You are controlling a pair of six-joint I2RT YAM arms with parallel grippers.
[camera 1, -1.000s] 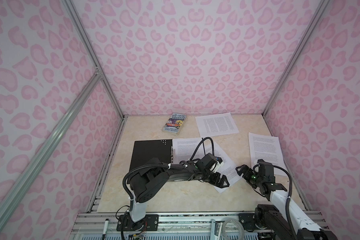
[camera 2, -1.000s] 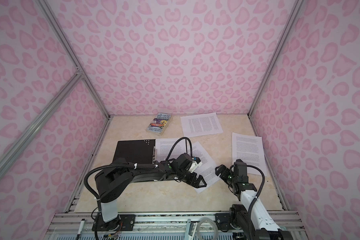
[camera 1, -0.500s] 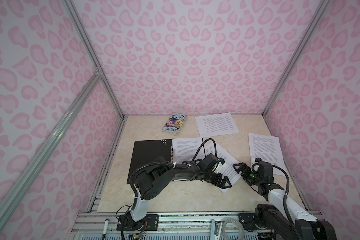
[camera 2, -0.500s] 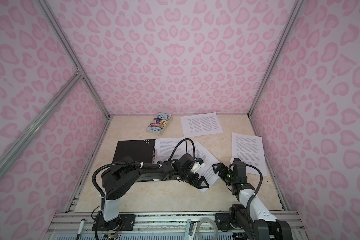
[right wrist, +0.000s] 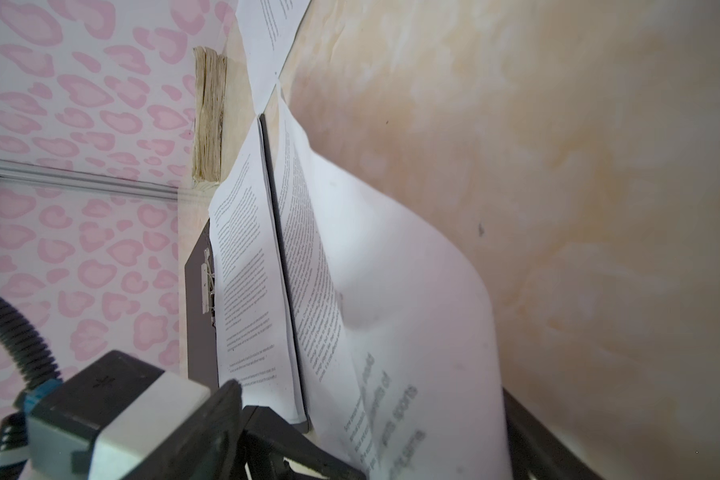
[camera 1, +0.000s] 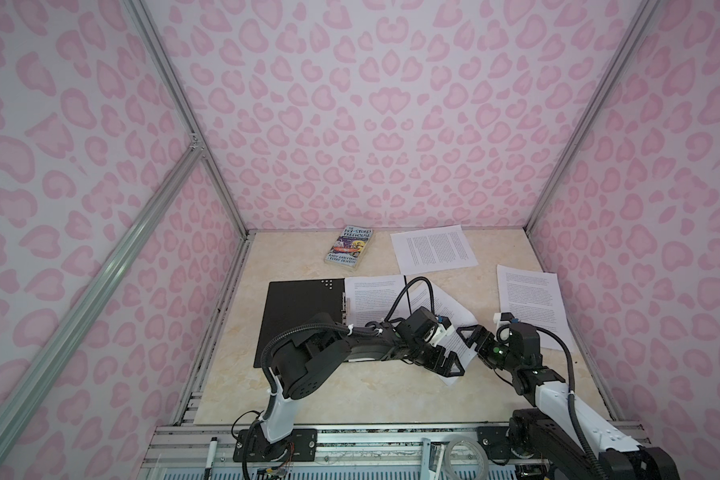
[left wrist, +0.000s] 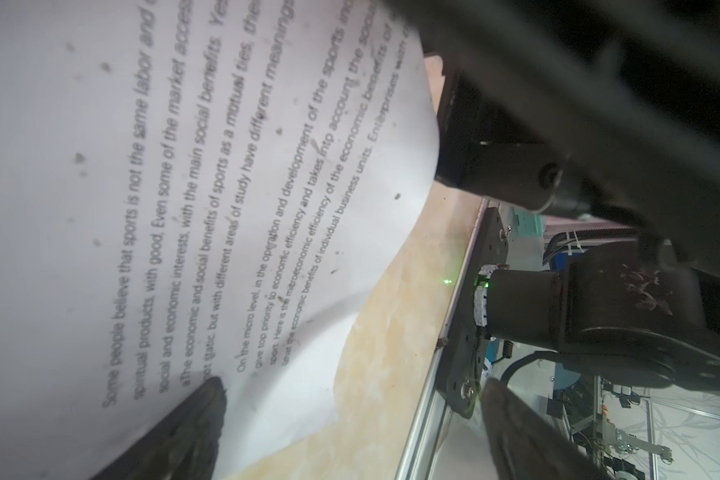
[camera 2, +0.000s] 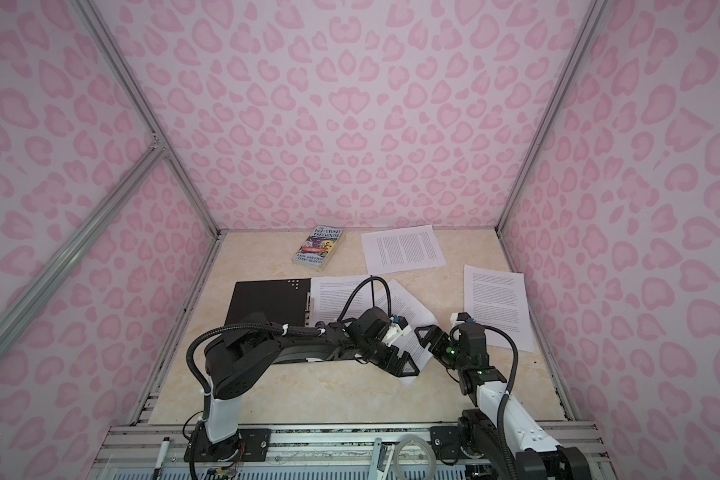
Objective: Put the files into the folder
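Top views: locate the folder. (Tech 1)

The folder [camera 1: 298, 316] lies open and flat on the tabletop [camera 1: 329, 390], left of centre, black inside facing up. A first sheet [camera 1: 371, 295] rests on its right half, beside the spine clip [right wrist: 206, 286]. (Tech 2)

Other sheets? (Tech 1)

A tilted sheet [camera 1: 447, 309] lies at the folder's right edge, mostly on the tabletop. A back sheet [camera 1: 433, 249] and a right sheet [camera 1: 531, 303] lie flat, only the right one well apart from the folder. A book [camera 1: 348, 246] lies near the rear wall. (Tech 2)

State of the left pincer? (Tech 1)

The left pincer [camera 1: 449, 363] is low over the near corner of the tilted sheet. Its jaws are spread wide and grip nothing. In the left wrist view one finger [left wrist: 184, 428] lies against the printed face, and the paper bows. (Tech 2)

State of the right pincer? (Tech 1)

The right pincer [camera 1: 474, 343] sits just beside the left pincer, at the right edge of the tilted sheet. In the right wrist view the curled paper stands between its jaws. The jaws are apart and not clamped on the paper. (Tech 2)
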